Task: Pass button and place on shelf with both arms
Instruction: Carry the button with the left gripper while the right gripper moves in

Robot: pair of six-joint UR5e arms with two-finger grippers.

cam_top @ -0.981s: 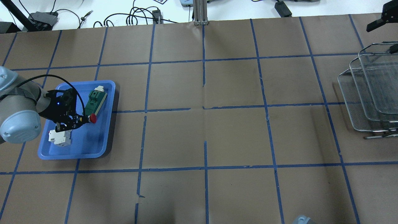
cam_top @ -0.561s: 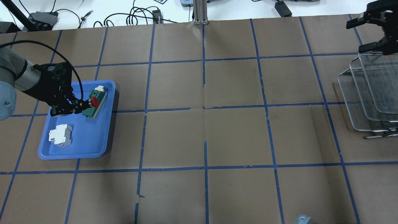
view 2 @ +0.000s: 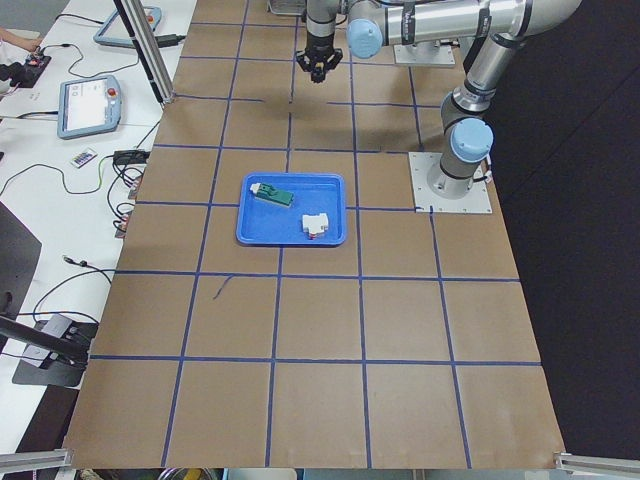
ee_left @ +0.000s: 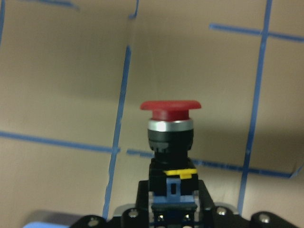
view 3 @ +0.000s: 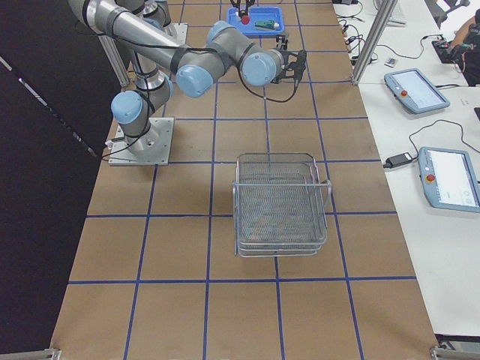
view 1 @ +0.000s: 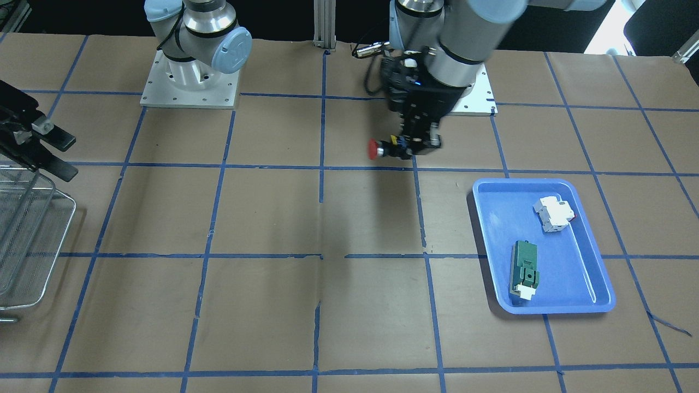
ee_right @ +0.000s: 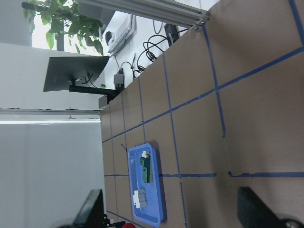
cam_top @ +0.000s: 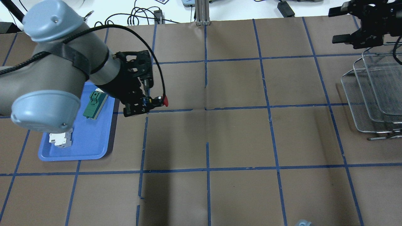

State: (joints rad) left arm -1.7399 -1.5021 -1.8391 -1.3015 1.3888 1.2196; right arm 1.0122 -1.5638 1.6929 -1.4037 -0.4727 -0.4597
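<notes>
Over the table (cam_top: 238,138), just past the blue tray (cam_top: 94,147), the button (cam_top: 164,101) has been lifted out and is carried, clamped in the left gripper (cam_top: 147,103), toward the wide-open right gripper (cam_top: 340,26) for handover.

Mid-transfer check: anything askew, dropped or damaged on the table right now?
Nothing stands out. The button sits straight in the left gripper, red cap forward, clear of the tray. The shelf stands upright, and the right gripper is open near it.
</notes>
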